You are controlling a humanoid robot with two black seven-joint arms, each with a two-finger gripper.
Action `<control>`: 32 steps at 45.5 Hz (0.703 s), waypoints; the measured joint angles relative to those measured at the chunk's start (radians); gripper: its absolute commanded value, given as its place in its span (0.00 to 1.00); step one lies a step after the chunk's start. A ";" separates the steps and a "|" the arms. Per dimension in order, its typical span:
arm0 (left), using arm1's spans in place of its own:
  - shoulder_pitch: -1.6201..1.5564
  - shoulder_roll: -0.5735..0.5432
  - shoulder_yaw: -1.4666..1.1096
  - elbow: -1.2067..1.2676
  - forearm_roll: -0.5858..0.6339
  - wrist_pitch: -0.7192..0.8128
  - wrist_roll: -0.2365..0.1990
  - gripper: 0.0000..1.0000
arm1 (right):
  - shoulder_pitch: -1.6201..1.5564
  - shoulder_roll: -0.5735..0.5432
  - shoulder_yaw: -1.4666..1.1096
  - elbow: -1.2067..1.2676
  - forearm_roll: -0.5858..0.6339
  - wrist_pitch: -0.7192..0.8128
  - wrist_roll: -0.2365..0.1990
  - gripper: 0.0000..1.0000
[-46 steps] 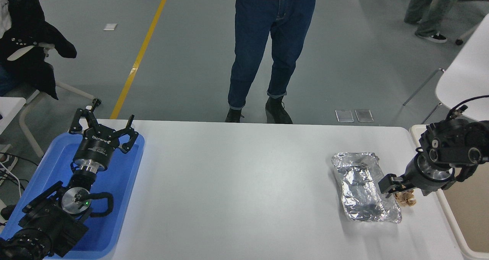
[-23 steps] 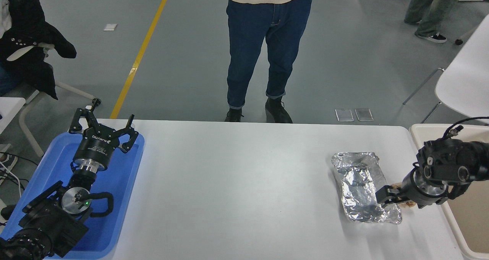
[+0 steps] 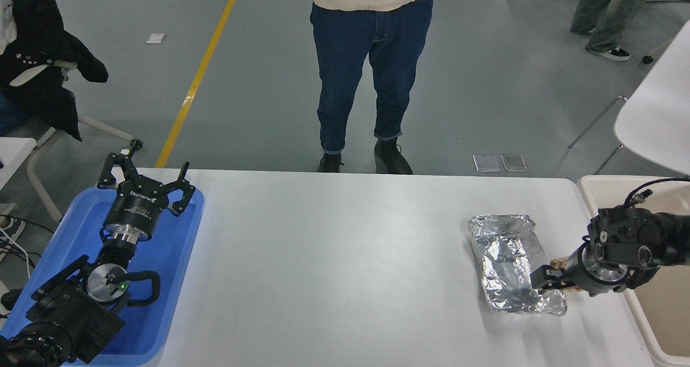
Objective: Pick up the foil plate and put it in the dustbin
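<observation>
Both right gripper (image 3: pixel 540 278) jaws meet the foil plate's (image 3: pixel 509 262) near-right rim, seemingly clamping it.

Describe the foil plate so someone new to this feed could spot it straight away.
Start at the white table and go to its right end, just short of the beige dustbin at the table's edge. The foil plate lies flat there, with the right gripper at its near right rim. It is the only shiny, crinkled silver thing; the small brown paper ball beside it is dull.
</observation>
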 measured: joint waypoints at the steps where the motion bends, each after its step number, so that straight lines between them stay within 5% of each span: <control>1: 0.000 0.000 0.000 0.000 0.000 0.000 0.000 1.00 | -0.004 0.001 0.003 -0.002 0.002 -0.003 0.000 0.79; 13: 0.000 0.000 0.000 0.000 0.000 0.000 0.000 1.00 | -0.029 0.004 0.023 -0.019 0.039 -0.022 0.000 0.34; 25: 0.000 0.000 0.000 0.000 0.000 0.000 0.000 1.00 | -0.038 0.005 0.030 -0.040 0.104 -0.032 -0.001 0.00; 32: 0.000 0.000 0.000 0.000 0.000 0.000 0.000 1.00 | -0.041 0.005 0.031 -0.042 0.128 -0.028 0.000 0.00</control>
